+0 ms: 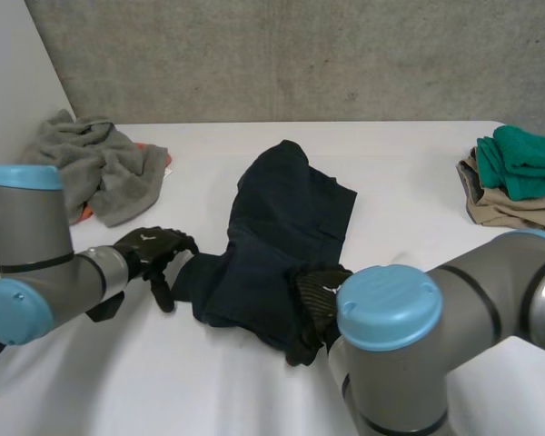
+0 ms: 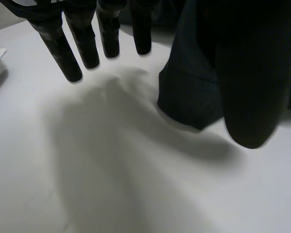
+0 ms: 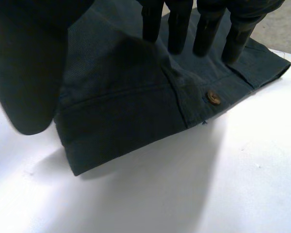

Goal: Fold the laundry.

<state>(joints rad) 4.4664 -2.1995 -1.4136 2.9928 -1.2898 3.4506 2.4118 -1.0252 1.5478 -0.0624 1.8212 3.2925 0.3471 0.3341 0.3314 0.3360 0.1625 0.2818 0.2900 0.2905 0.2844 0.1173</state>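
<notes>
A dark navy garment (image 1: 286, 227) lies crumpled in the middle of the white table (image 1: 391, 173). My left hand (image 1: 151, 248) is just left of the garment's near left corner (image 2: 189, 97), with fingers (image 2: 75, 51) straight and apart and the thumb (image 2: 247, 97) beside the cloth, holding nothing. My right hand (image 1: 313, 302) rests at the garment's near edge, with straight fingers (image 3: 179, 26) touching the cloth next to a brown button (image 3: 213, 96). Its thumb (image 3: 29, 77) stands off to the side over the hem (image 3: 116, 141), and the hand is open.
A pile of grey towels (image 1: 95, 159) with something orange beneath lies at the far left. At the far right a folded green cloth (image 1: 522, 162) lies on a folded tan one (image 1: 509, 207). A grey wall runs behind the table.
</notes>
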